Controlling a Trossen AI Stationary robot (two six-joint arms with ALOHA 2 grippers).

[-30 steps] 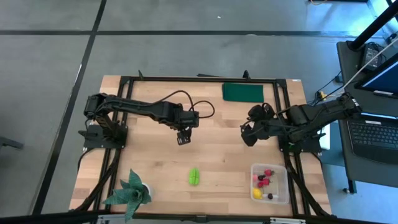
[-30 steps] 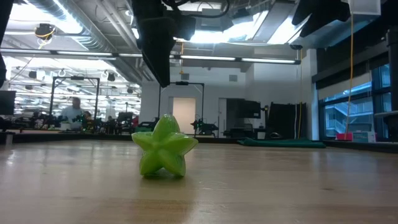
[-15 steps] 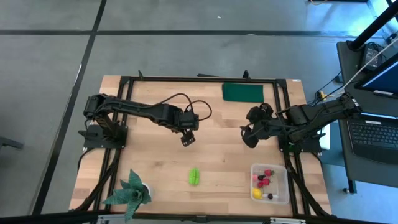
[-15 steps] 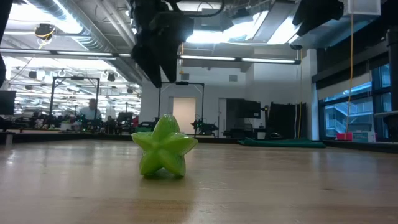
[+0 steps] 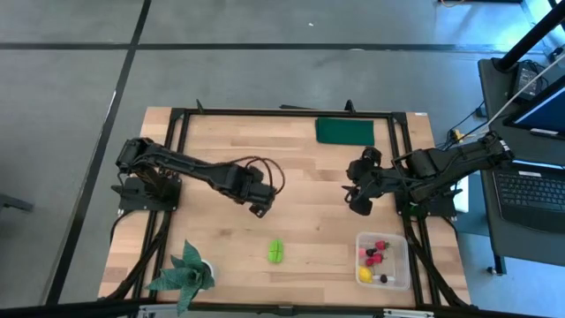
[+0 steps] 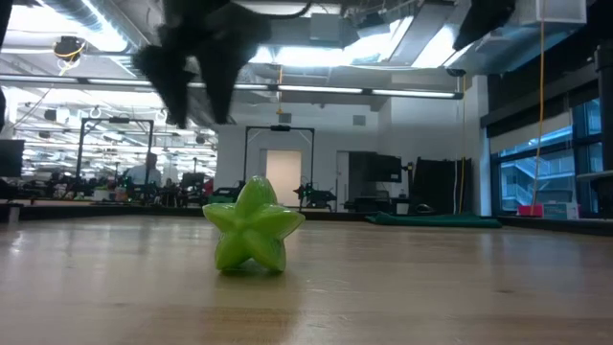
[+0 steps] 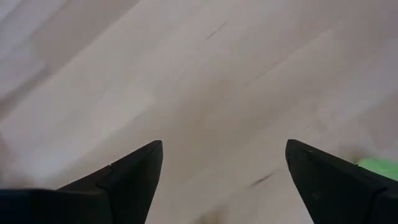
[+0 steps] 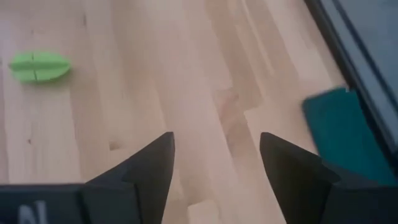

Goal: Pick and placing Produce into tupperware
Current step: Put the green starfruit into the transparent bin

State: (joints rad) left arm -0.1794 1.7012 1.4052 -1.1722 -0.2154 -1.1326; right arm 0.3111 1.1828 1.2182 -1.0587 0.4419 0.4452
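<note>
The bright green ridged fruit (image 5: 276,250) rests on the wooden table near its front edge; in the low view it shows as a star shape (image 6: 253,227). The clear tupperware (image 5: 399,243) stands at the near right with red berries (image 5: 375,252), a yellow lemon-like piece (image 5: 365,275) and a dark berry (image 5: 384,278) inside. My left gripper (image 5: 259,208) hovers open, pointing down, a little farther back than the green fruit and to its left (image 7: 379,167). My right gripper (image 5: 360,205) hangs open above the table, farther back than the tupperware.
A leafy green potted plant (image 5: 185,269) stands at the near left corner. A flat dark green rectangle (image 5: 344,131) lies at the far edge, also seen in the right wrist view (image 8: 342,130). Bare wood lies between the two arms.
My left gripper has moved toward the near edge, closer to the green fruit, and has rolled about its own axis; in the low view it has shifted left and its fingers now stand apart. My right gripper has rolled in place. The fruit has not moved.
</note>
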